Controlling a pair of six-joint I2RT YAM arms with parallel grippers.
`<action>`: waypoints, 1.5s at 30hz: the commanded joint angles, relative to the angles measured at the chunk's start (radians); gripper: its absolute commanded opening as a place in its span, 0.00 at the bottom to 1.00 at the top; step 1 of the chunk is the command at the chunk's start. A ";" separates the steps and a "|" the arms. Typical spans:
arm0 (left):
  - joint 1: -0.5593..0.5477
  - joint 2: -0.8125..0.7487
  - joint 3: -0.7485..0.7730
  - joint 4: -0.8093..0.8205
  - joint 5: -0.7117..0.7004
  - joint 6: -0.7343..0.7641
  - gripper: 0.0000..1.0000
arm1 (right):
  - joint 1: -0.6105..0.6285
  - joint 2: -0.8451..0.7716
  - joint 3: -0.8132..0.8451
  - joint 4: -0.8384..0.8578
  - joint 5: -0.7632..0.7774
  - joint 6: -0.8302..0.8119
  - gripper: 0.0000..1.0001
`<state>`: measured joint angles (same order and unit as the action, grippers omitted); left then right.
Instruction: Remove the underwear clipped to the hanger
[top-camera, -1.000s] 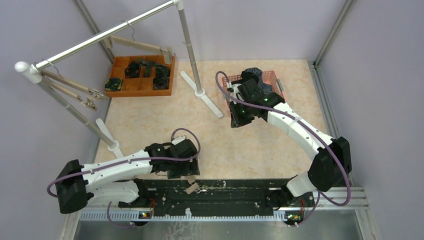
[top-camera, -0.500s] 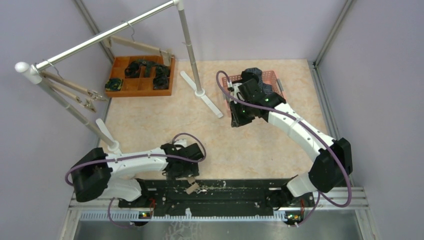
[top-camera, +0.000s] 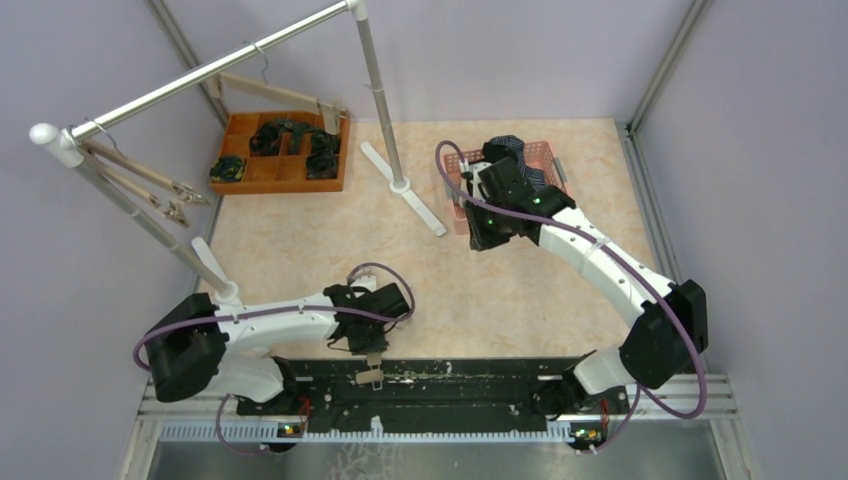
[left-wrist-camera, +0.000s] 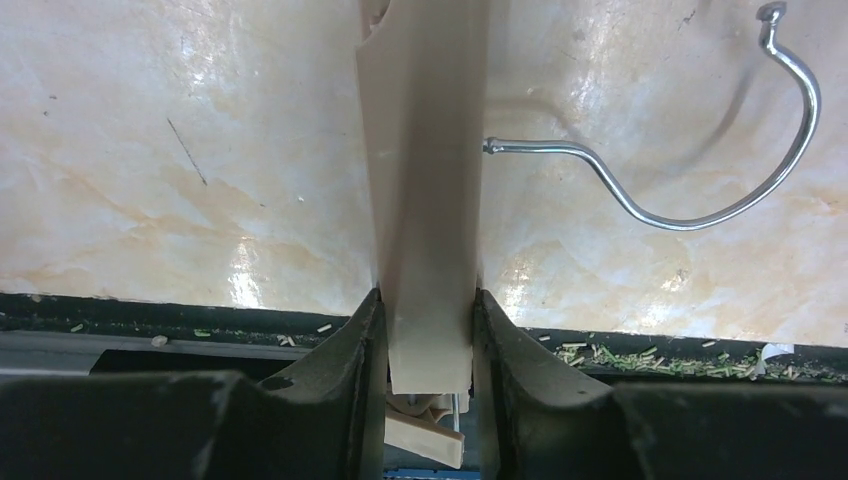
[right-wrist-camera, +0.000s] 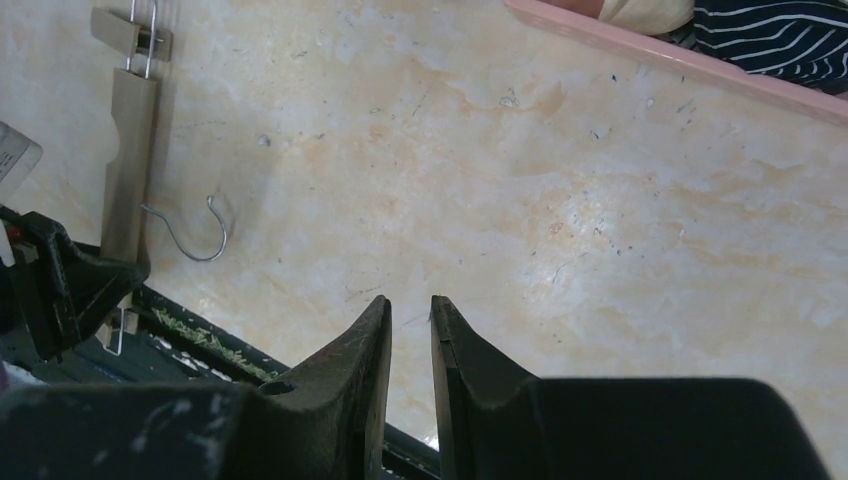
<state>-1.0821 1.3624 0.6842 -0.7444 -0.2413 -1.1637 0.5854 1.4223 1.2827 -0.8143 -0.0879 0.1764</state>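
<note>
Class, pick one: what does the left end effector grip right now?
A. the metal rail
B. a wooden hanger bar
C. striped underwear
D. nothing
B: in the left wrist view the left end effector is closed on both sides of the beige hanger bar, which lies on the table.

Left wrist view: the hanger (left-wrist-camera: 425, 200) bar runs off the top edge, and 1 clip (left-wrist-camera: 425, 435) at its near end is mostly hidden behind the left gripper (left-wrist-camera: 427, 300).

Right wrist view: the basket (right-wrist-camera: 680, 60) and striped underwear (right-wrist-camera: 770, 35) are cut off at the top edge.

Top view: the tray (top-camera: 290, 186) contents are too small to identify.
</note>
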 joint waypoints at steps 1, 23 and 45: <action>0.002 -0.016 -0.054 0.044 -0.002 -0.025 0.00 | -0.011 -0.039 0.011 0.024 0.042 -0.004 0.22; 0.270 -0.493 0.026 0.447 -0.085 0.256 0.00 | -0.012 -0.118 -0.009 0.086 0.247 0.002 0.16; 0.280 -0.899 -0.318 1.106 -0.478 0.327 0.00 | -0.012 -0.104 0.006 0.097 0.318 -0.037 0.19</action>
<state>-0.8051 0.4553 0.2623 0.1940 -0.5808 -1.0039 0.5838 1.3277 1.2694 -0.7654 0.2272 0.1497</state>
